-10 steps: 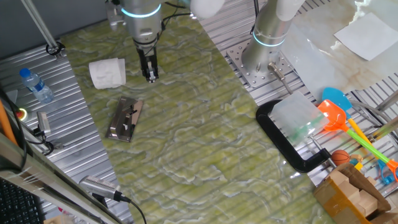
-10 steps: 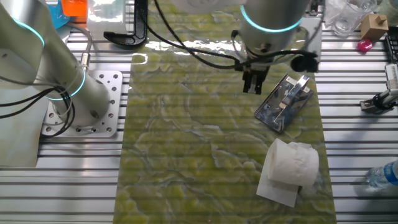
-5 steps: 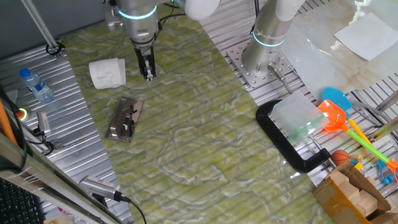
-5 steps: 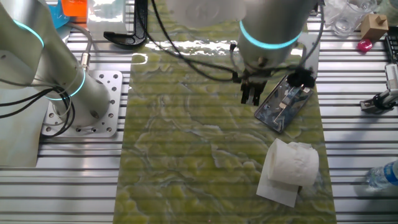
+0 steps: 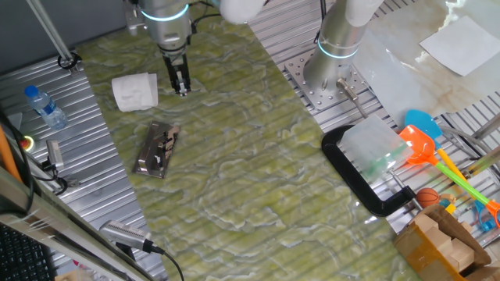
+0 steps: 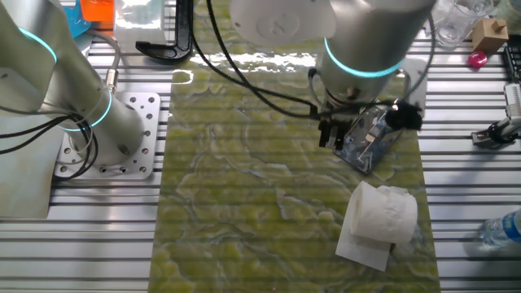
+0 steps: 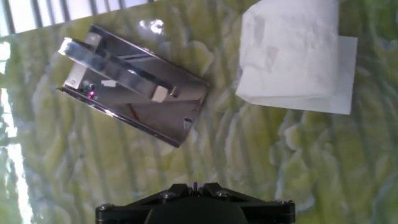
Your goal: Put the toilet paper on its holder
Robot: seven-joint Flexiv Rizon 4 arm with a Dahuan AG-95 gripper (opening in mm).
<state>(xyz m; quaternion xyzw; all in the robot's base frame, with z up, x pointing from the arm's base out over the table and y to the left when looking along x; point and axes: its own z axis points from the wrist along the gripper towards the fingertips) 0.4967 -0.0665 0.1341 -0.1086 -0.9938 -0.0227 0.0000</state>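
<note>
The toilet paper (image 5: 134, 91) is a white roll lying on the green mat with a loose sheet under it; it also shows in the other fixed view (image 6: 381, 216) and at the top right of the hand view (image 7: 289, 53). The holder (image 5: 158, 148), a shiny metal plate with a bar along its middle, lies flat on the mat beside the roll (image 6: 370, 134) (image 7: 134, 84). My gripper (image 5: 181, 84) hangs above the mat just right of the roll and beyond the holder, fingers together and empty (image 6: 330, 138). Its fingertips barely show in the hand view (image 7: 194, 185).
A water bottle (image 5: 43, 105) stands on the slatted table left of the roll. A second arm's base (image 5: 332, 74) stands at the mat's far edge. A black C-clamp (image 5: 367, 179) and coloured toys (image 5: 426, 144) sit at the right.
My gripper has moved a short way left and back, closer to the roll and over the holder's side. Roll and holder have not moved.
</note>
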